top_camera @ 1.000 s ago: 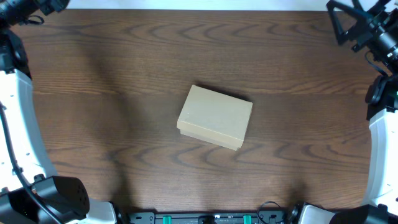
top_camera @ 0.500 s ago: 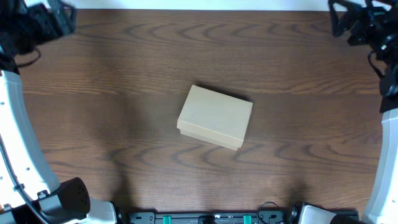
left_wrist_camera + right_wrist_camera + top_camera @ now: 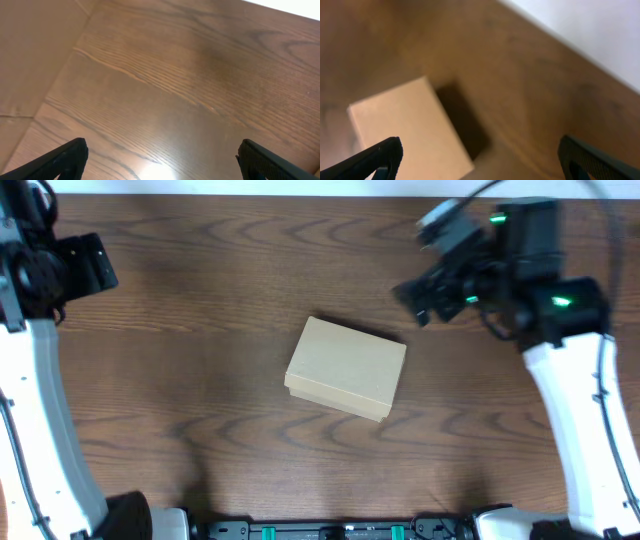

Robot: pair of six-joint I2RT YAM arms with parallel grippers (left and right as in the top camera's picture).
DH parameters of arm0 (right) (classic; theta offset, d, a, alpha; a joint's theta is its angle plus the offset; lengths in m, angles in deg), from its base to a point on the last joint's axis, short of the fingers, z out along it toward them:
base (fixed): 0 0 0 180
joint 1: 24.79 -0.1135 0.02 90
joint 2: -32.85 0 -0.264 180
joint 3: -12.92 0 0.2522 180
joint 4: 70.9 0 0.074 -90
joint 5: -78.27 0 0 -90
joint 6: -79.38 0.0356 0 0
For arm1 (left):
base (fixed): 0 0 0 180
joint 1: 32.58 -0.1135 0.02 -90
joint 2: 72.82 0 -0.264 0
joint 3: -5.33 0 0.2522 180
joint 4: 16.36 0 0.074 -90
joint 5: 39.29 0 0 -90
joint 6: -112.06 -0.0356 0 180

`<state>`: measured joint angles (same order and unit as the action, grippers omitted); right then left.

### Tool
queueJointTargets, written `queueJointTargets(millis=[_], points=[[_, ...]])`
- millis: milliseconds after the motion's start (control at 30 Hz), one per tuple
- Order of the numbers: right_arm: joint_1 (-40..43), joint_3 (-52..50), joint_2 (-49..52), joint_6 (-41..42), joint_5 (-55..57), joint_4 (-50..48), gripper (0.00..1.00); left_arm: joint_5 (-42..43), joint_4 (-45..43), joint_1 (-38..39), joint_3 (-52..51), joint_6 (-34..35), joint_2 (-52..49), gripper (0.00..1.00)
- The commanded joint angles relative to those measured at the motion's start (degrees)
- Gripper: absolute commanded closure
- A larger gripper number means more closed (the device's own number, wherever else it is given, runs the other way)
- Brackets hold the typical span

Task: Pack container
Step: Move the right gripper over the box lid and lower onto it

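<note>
The container [image 3: 345, 368] is a plain tan cardboard box lying closed in the middle of the wooden table, turned slightly askew. In the overhead view my right gripper [image 3: 418, 298] hovers open just beyond the box's far right corner, not touching it. The right wrist view shows the container [image 3: 405, 130] at lower left, with my right gripper [image 3: 487, 165] wide open and nothing between its fingertips. My left gripper [image 3: 88, 265] is at the far left of the table, well away from the box. In the left wrist view the left gripper [image 3: 165, 165] is open over bare wood.
The dark wood table [image 3: 200, 300] runs under both arms. Its far edge meets a white surface [image 3: 600, 30] in the right wrist view. A tan surface [image 3: 30, 60] lies past the table's edge in the left wrist view. The arm bases stand along the near edge.
My right arm has swung in from the far right corner to just beyond the box's far right corner. My left gripper has dropped well down at the far left. The box has not moved.
</note>
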<state>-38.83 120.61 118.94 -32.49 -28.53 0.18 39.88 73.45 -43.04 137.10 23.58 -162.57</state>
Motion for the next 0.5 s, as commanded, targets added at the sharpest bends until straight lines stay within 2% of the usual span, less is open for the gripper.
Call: queueJointTargets(millis=[0, 200, 267, 367, 433, 467], points=[[-5.64, 0.68, 2.67, -2.97, 3.54, 1.64, 0.01, -4.72, 0.85, 2.49, 0.87, 1.7, 1.7, 0.04], [-12.57, 0.68, 4.04, -3.06, 4.59, 3.23, 0.03, -4.02, 2.51, 5.4, -1.4, 0.85, 1.81, 0.05], [-14.71, 0.66, 4.04, -3.52, 4.63, 5.64, 0.17, -0.02, 1.77, 5.73, -2.36, -0.55, 1.81, 0.05], [-16.17, 0.04, 4.24, -2.89, 4.83, 9.35, 0.29, 1.51, 1.16, 5.73, -3.02, -0.7, 1.81, 0.05], [-16.44, -0.46, 4.26, -2.14, 4.79, 11.23, 0.44, 1.49, 1.18, 5.73, -3.13, -1.07, 1.81, 0.05], [-16.41, -0.74, 4.26, -1.7, 4.85, 11.76, 0.55, 1.49, 1.25, 5.73, -3.13, -1.14, 1.81, 0.05]])
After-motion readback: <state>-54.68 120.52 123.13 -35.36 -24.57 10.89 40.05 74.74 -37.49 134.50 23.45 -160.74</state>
